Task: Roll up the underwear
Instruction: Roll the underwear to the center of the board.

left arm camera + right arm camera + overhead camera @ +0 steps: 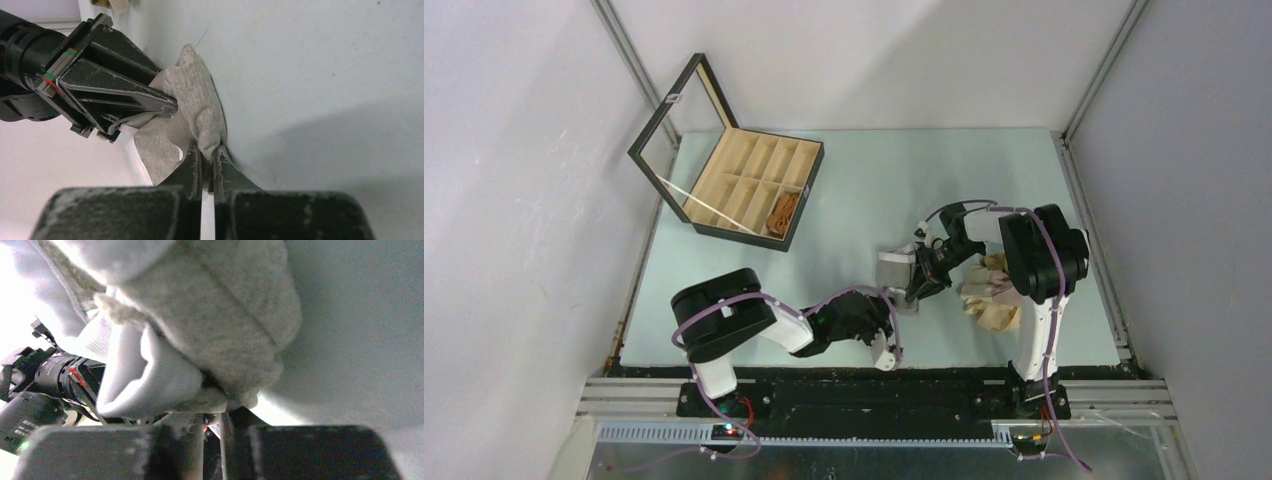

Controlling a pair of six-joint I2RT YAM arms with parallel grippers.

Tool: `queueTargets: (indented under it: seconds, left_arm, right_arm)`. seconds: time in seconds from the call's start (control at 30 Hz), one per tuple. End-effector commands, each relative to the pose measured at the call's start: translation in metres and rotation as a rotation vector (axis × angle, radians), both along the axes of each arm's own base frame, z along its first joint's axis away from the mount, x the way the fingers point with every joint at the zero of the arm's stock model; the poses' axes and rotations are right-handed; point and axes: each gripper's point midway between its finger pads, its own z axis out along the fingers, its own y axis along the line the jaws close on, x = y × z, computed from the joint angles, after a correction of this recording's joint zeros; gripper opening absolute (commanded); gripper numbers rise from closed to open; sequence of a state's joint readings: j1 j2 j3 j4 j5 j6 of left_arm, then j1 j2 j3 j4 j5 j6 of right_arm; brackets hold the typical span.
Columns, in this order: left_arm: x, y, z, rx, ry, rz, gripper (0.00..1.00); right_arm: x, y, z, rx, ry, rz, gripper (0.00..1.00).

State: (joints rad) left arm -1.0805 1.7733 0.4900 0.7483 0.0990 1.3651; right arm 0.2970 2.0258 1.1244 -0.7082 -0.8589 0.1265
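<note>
Left gripper [207,156] clenched on small grey soft cloth underwear [200,100], mid-table; right gripper [169,106] pinches it too — roll judged unfinished. Beige and pale pink cloth garments [989,300] lie loose beside. Farthest — rust-brown cloth garment [781,212] already in black-framed wooden compartment box [734,236].

Both arms share one build: bulky black joint housings linked by white shell segments. The left arm [734,325] and the right arm [1044,265] each carry a purple cable that loops loosely from joint to joint and runs down to the base. The bases are bolted to a black rail [864,400], with a small lit indicator near each. The left fingers [192,167] are flat black blades, scuffed whitish along their edges. The right fingers [125,97] are black with open triangular ribbing. Behind them is a collar marked with red and green stripes [50,79]. The left arm's wrist is a black cylinder with small white lettering and a green lamp [22,445].
</note>
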Motion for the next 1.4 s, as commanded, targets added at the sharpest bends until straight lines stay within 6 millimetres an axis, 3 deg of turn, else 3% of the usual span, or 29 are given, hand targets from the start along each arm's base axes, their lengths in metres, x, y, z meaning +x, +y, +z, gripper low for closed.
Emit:
queueTargets:
  seconds: [0.0, 0.03, 0.07, 0.13, 0.17, 0.3, 0.37, 0.4, 0.43, 0.5, 0.53, 0.57, 0.6, 0.63, 0.67, 0.7, 0.73, 0.77, 0.87, 1.13, 1.17, 1.37]
  left_arm:
    - [0.001, 0.023, -0.032, 0.171, 0.057, 0.042, 0.00]
    - [0.001, 0.019, -0.027, 0.158, 0.061, 0.042, 0.00]
    - [0.000, 0.020, -0.027, 0.157, 0.087, 0.054, 0.00]
    - [-0.002, 0.015, -0.019, 0.136, 0.119, 0.052, 0.00]
    - [-0.004, 0.012, -0.017, 0.130, 0.133, 0.044, 0.00]
    - [-0.003, 0.004, -0.005, 0.080, 0.174, 0.067, 0.00]
    - [-0.004, 0.003, -0.002, 0.068, 0.199, 0.073, 0.00]
    - [-0.005, 0.003, 0.001, 0.061, 0.211, 0.066, 0.00]
    - [-0.006, 0.004, 0.000, 0.077, 0.233, 0.064, 0.00]
    - [-0.011, 0.004, 0.005, 0.085, 0.301, 0.060, 0.00]
    - [-0.012, -0.003, 0.018, 0.060, 0.327, 0.035, 0.00]
    - [-0.021, 0.005, 0.011, 0.109, 0.399, 0.037, 0.00]
    - [-0.029, -0.004, 0.024, 0.093, 0.467, -0.021, 0.00]
    - [-0.046, 0.012, 0.012, 0.193, 0.574, -0.033, 0.00]
    - [-0.055, 0.004, 0.018, 0.198, 0.652, -0.085, 0.00]
    - [-0.069, 0.018, 0.009, 0.275, 0.746, -0.070, 0.00]
    - [-0.078, 0.018, 0.006, 0.312, 0.826, -0.080, 0.00]
    - [-0.085, 0.018, 0.002, 0.318, 0.912, -0.067, 0.00]
    - [-0.089, 0.007, 0.005, 0.284, 1.095, -0.008, 0.00]
    - [-0.075, -0.004, 0.012, 0.199, 1.354, 0.102, 0.00]
    - [-0.073, -0.003, 0.013, 0.192, 1.382, 0.106, 0.00]
    - [-0.072, -0.004, 0.015, 0.187, 1.435, 0.120, 0.00]
  right_arm:
    - [0.003, -0.019, -0.031, -0.169, -0.102, 0.081, 0.24]
    - [0.016, -0.020, -0.018, -0.174, -0.183, 0.093, 0.28]
    - [0.020, -0.022, -0.010, -0.180, -0.214, 0.102, 0.38]
    - [0.041, -0.025, 0.026, -0.179, -0.392, 0.116, 0.54]
    - [0.048, -0.028, 0.035, -0.181, -0.457, 0.128, 0.57]
    - [0.082, -0.045, 0.109, -0.141, -0.858, 0.025, 0.65]
    - [0.105, -0.054, 0.159, -0.124, -1.218, -0.042, 0.74]
    - [0.092, -0.059, 0.168, -0.131, -1.324, -0.044, 0.91]
    - [0.093, -0.057, 0.182, -0.126, -1.469, -0.001, 0.95]
    - [0.069, -0.056, 0.180, -0.130, -1.614, 0.115, 0.99]
    - [0.056, -0.058, 0.174, -0.135, -1.665, 0.184, 0.99]
    - [0.046, -0.058, 0.165, -0.129, -1.657, 0.234, 0.99]
    - [0.032, -0.056, 0.164, -0.101, -1.711, 0.327, 0.97]
    - [0.018, -0.056, 0.154, -0.078, -1.690, 0.394, 0.96]
    - [0.004, -0.053, 0.153, -0.036, -1.761, 0.513, 0.93]
    - [-0.013, -0.053, 0.145, -0.011, -1.750, 0.586, 0.90]
    - [-0.021, -0.052, 0.136, 0.004, -1.798, 0.703, 0.88]
    - [-0.037, -0.051, 0.122, 0.030, -1.782, 0.781, 0.85]
    - [-0.057, -0.043, 0.102, 0.062, -1.835, 0.975, 0.82]
    - [-0.088, -0.012, 0.087, 0.187, -1.875, 1.088, 0.80]
    - [-0.088, -0.013, 0.077, 0.166, -1.852, 1.092, 0.80]
    - [-0.066, 0.005, 0.063, 0.030, -1.906, 1.040, 0.79]
